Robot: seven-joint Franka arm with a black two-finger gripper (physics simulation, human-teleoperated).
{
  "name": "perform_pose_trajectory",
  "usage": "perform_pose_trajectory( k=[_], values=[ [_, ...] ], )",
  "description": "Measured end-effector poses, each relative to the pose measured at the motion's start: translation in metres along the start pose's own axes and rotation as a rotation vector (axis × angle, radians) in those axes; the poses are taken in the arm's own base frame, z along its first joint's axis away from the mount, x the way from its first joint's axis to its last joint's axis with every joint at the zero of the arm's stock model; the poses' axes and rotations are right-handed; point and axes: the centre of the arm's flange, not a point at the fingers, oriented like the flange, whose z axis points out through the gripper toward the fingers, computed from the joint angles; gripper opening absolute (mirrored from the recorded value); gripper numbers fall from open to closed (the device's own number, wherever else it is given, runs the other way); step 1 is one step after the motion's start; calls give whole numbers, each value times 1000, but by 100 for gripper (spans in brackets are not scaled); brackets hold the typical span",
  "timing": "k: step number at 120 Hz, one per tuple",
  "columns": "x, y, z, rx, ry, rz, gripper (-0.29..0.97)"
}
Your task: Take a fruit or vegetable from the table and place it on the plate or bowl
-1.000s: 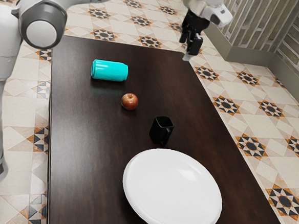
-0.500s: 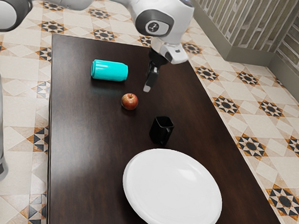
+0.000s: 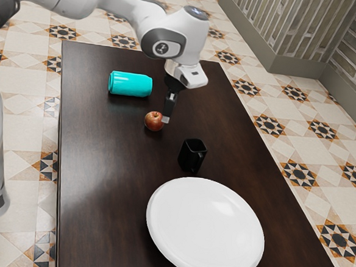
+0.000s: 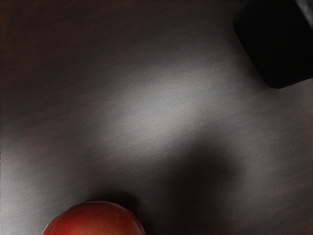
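The apple (image 3: 154, 120) stands stem-up on the dark worktop (image 3: 101, 177), between the teal can (image 3: 130, 84), which lies on its side, and the black mug (image 3: 192, 154). It is well apart from the white plate (image 3: 205, 227) at the near end. The gripper (image 3: 167, 115) hangs low over the worktop just beside the apple, on the exterior view's right of it, and is not around the fruit. It is seen edge-on, so I cannot tell whether it is released or clenched; it holds nothing. From the wrist camera, the apple's (image 4: 93, 219) red crown shows just under the hand, with the mug (image 4: 279, 39) farther off.

The apple will probably feel firm and fairly light, with smooth, waxy skin. Being round, it is likely to roll if nudged from the side, or to squirt out of a pinch placed above or below its widest part. The best hold looks like a straight descent centred over the stem, closing across the widest girth. The hand would first need to shift over the fruit. The mug stands close to the line toward the plate, so the carry should go well above it. The plate looks shallow, so a low release near its middle should stop the apple rolling off.
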Motion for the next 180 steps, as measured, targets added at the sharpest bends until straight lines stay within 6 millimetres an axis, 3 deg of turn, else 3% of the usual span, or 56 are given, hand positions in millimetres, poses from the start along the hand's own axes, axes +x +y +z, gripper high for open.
perform_pose_trajectory(
  k=[63, 102, 123, 140, 163, 180],
  values=[
    [-24, 16, -18, -14, -31, -174, 68],
    [-43, 22, 2, -40, -111, -276, 68],
    [-50, 10, -2, -37, -108, -335, 68],
    [-53, -6, 7, -38, -118, -383, 68],
    [-44, -17, -10, -15, -69, -398, 68],
    [-41, -32, -4, -14, -71, -413, 68]
  ],
)
